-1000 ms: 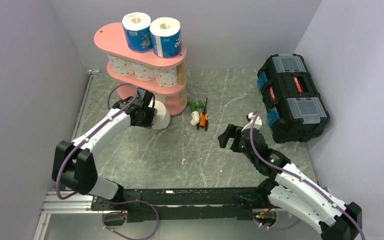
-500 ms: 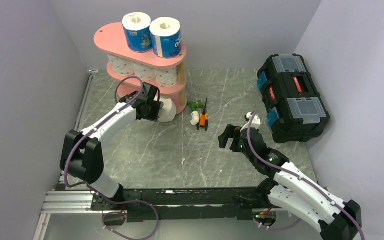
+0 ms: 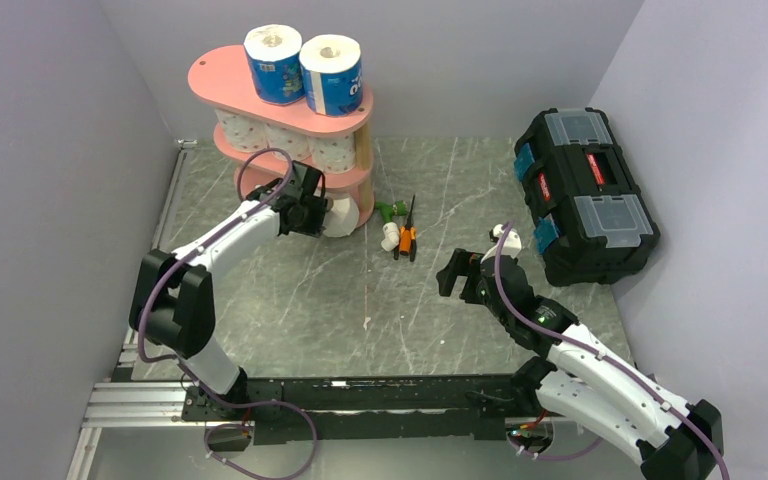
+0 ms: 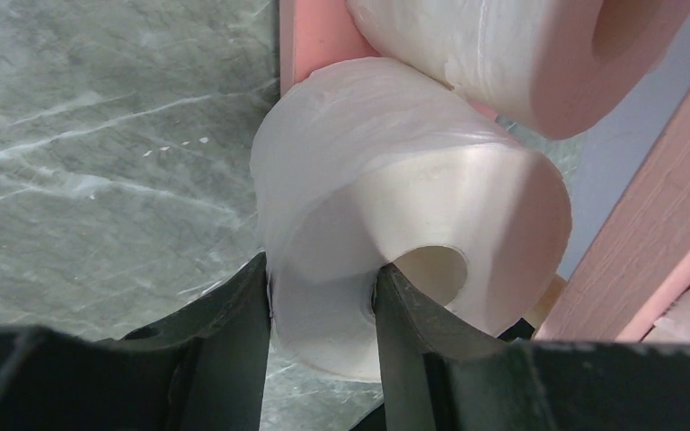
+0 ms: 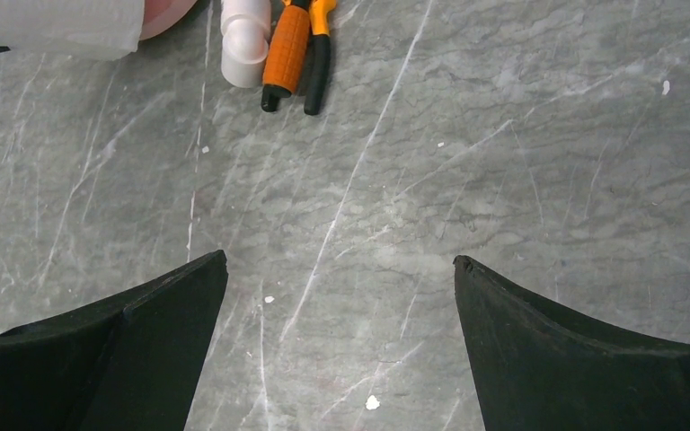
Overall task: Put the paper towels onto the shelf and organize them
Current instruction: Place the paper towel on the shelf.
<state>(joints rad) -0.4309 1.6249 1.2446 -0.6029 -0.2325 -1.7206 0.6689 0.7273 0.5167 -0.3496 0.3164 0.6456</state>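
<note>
From the top camera, you see the shelf (image 3: 212,68) standing at 11 o'clock on the table (image 3: 360,310). Two blue-wrapped rolls (image 3: 305,70) stand upright side by side on its top board. Three pink-dotted rolls (image 3: 285,140) fill the middle tier. Your left gripper (image 3: 312,212) reaches to the bottom tier's right end and grips a plain roll (image 3: 344,216) there. At 3 o'clock of that roll, orange pliers (image 3: 407,238) and a white-and-green tool (image 3: 390,228) lie on the table just beside each other. Your right gripper (image 3: 475,258) hovers near the table's middle with its jaws spread wide and nothing between them. A black toolbox (image 3: 585,195) sits at 2 o'clock.

In the left wrist view, the left gripper (image 4: 323,283) pinches the plain roll (image 4: 413,197) through its wall: one finger is outside and the other is in the hollow core. The roll lies on its side at the pink board's (image 4: 310,45) edge; you cannot tell whether it rests on it. A second roll (image 4: 503,54) lies at 1 o'clock, touching it.

In the right wrist view, the right gripper (image 5: 339,260) is released above bare table (image 5: 503,162). The pliers (image 5: 287,45) and the white tool (image 5: 243,45) sit at 11 o'clock.
</note>
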